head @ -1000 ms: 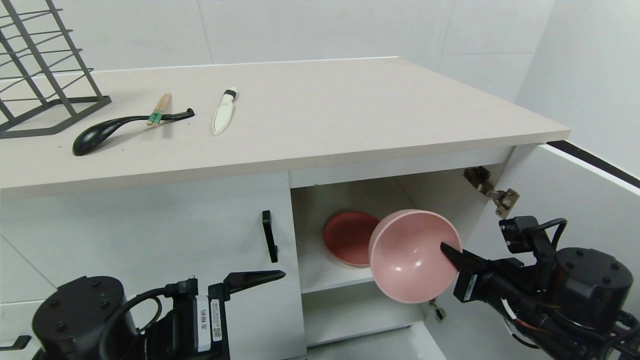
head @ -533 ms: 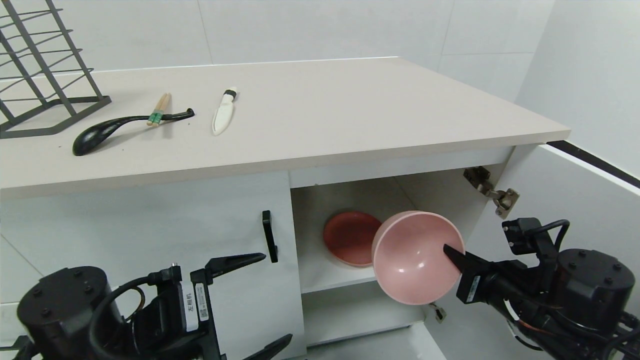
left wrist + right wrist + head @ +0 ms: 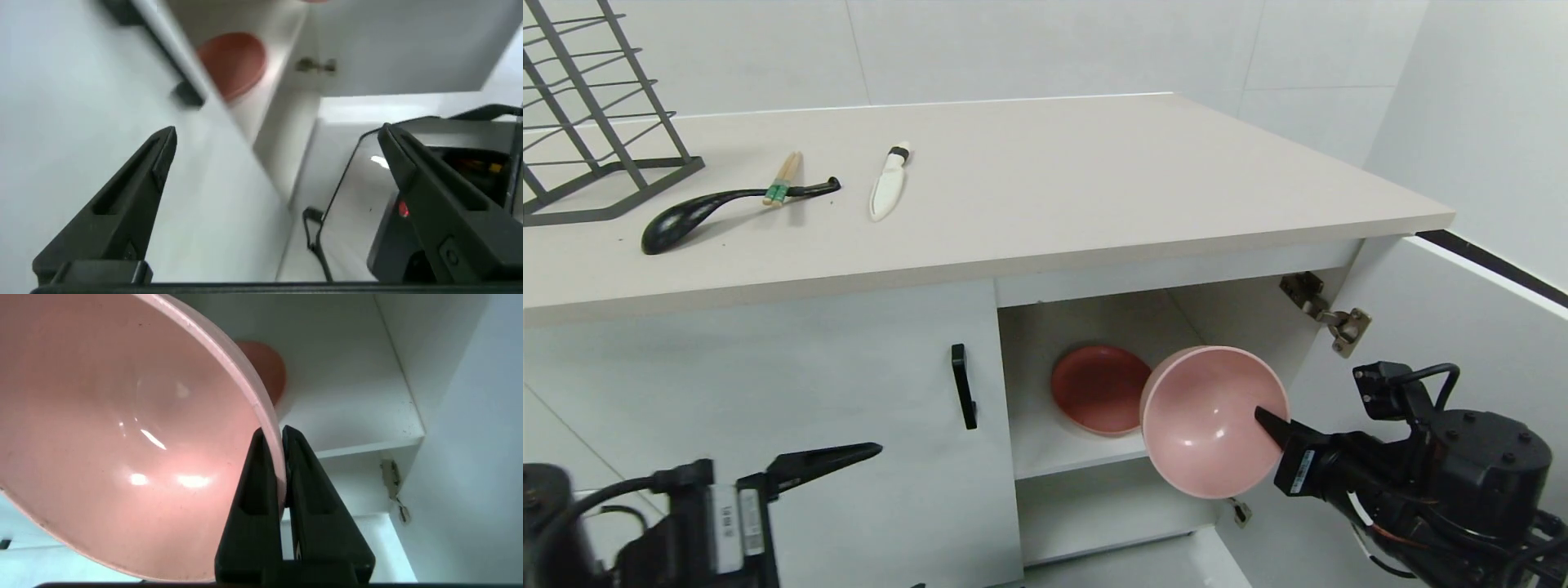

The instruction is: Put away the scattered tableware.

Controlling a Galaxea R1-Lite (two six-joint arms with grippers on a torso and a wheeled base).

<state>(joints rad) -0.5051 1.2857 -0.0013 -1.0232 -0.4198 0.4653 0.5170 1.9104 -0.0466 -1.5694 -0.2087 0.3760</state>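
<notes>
Right gripper (image 3: 273, 437) is pinching pink bowl (image 3: 1205, 433) rim before open cabinet (image 3: 1086, 322); left gripper (image 3: 278, 137) is gaping wide, apparently empty, low before same cabinet.

There was one pink bowl (image 3: 1213, 433) and one red dish (image 3: 1098, 388), two round pieces in all. The utensils counted three lots: one black ladle (image 3: 686, 214), one pair of chopsticks (image 3: 783, 180) and one sheathed knife (image 3: 888, 184). There was one wire rack (image 3: 588, 122). The cabinet had one closed door (image 3: 768, 384), one open door (image 3: 1445, 327), one black handle (image 3: 964, 385) and two hinges, an upper hinge (image 3: 1327, 314) and a lower hinge (image 3: 1240, 510).
</notes>
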